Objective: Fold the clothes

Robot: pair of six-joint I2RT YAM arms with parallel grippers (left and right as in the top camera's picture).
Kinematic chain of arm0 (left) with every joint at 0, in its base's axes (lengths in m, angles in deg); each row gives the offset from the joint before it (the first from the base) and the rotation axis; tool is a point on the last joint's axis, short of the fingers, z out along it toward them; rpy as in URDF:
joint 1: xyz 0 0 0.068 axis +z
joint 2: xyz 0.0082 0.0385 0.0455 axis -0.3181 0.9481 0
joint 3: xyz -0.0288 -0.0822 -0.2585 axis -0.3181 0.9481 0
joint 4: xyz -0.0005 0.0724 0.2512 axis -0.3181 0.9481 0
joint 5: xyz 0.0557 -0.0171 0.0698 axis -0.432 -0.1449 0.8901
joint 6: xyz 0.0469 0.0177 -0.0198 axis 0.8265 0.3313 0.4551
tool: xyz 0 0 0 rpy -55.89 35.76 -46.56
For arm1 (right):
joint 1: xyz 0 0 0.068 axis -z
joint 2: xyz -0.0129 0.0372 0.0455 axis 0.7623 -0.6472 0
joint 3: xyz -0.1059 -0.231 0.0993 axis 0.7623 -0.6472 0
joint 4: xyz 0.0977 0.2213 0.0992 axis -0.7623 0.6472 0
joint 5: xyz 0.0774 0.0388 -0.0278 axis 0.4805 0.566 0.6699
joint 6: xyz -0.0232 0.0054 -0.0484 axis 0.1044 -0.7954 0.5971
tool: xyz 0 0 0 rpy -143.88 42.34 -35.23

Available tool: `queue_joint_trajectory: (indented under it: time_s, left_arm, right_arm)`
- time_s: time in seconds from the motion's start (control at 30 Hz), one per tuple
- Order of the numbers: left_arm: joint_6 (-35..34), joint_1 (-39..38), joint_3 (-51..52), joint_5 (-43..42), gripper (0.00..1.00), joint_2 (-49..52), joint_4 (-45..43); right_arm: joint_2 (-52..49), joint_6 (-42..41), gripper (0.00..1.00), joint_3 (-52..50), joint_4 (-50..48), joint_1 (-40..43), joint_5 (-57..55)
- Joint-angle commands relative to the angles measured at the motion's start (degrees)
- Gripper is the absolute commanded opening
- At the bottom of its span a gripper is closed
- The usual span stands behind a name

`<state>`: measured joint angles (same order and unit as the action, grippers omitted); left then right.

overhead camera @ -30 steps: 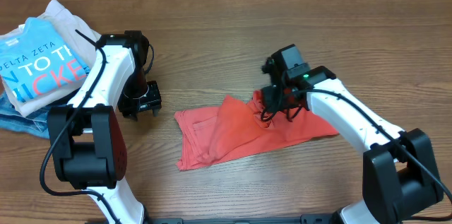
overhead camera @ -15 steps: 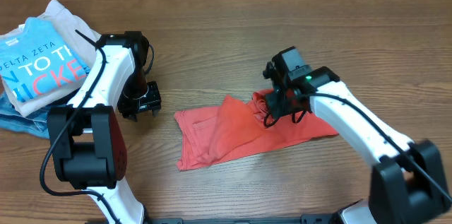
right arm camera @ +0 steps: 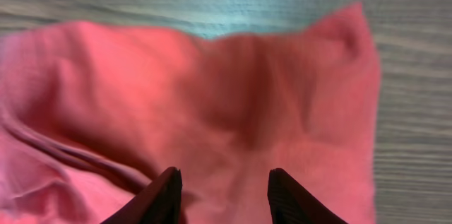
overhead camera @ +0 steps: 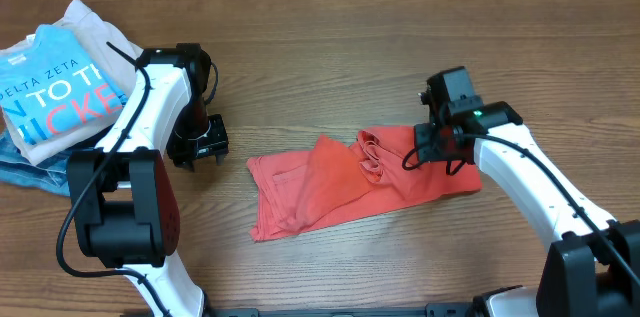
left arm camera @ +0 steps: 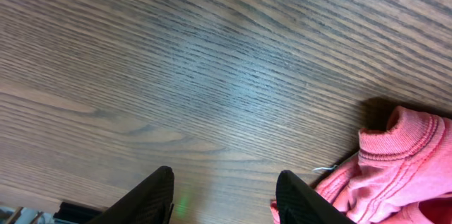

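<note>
The clothes, a coral-red T-shirt [overhead camera: 340, 185], lie crumpled and partly folded across the middle of the table, with a bunched ridge near the centre. My right gripper [overhead camera: 438, 147] hovers over the shirt's right end. In the right wrist view it [right arm camera: 224, 185] is open, with flat red cloth [right arm camera: 233, 97] below the fingertips and nothing pinched. My left gripper [overhead camera: 203, 149] rests just left of the shirt. In the left wrist view it [left arm camera: 224, 190] is open over bare wood, and a ribbed edge of the shirt [left arm camera: 406, 160] lies by its right finger.
A pile of other garments sits at the far left: a bright blue T-shirt [overhead camera: 55, 97] on a beige one [overhead camera: 95, 19], with jeans [overhead camera: 22, 172] underneath. Wooden table [overhead camera: 330, 57] surrounds the red shirt.
My right gripper has moved to the right, from over the bunched middle of the shirt to its right end. The bunched ridge stays where it was. The left arm has not moved.
</note>
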<state>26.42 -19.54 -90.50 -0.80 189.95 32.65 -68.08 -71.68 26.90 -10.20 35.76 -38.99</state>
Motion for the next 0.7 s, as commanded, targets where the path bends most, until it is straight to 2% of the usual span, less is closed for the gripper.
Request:
queue_joint_trajectory:
  time_s: [0.0,0.27,0.5,0.67]
  left_arm:
    - [-0.1,0.2,-1.1,-0.2,0.50,-0.8,0.0]
    - [-0.1,0.2,-1.1,-0.2,0.50,-0.8,-0.1]
    - [-0.1,0.2,-1.1,-0.3,0.51,-0.8,0.2]
    - [-0.1,0.2,-1.1,-0.3,0.51,-0.8,0.5]
  right_arm:
    - [0.5,-0.8,0.44,-3.7,-1.9,0.2,2.7]
    - [0.5,1.3,0.44,-6.7,-3.4,-1.2,12.4]
    - [0.5,6.1,0.49,-6.7,-4.4,-9.4,20.5]
    - [0.5,5.6,0.52,-6.7,-4.3,-11.4,17.4]
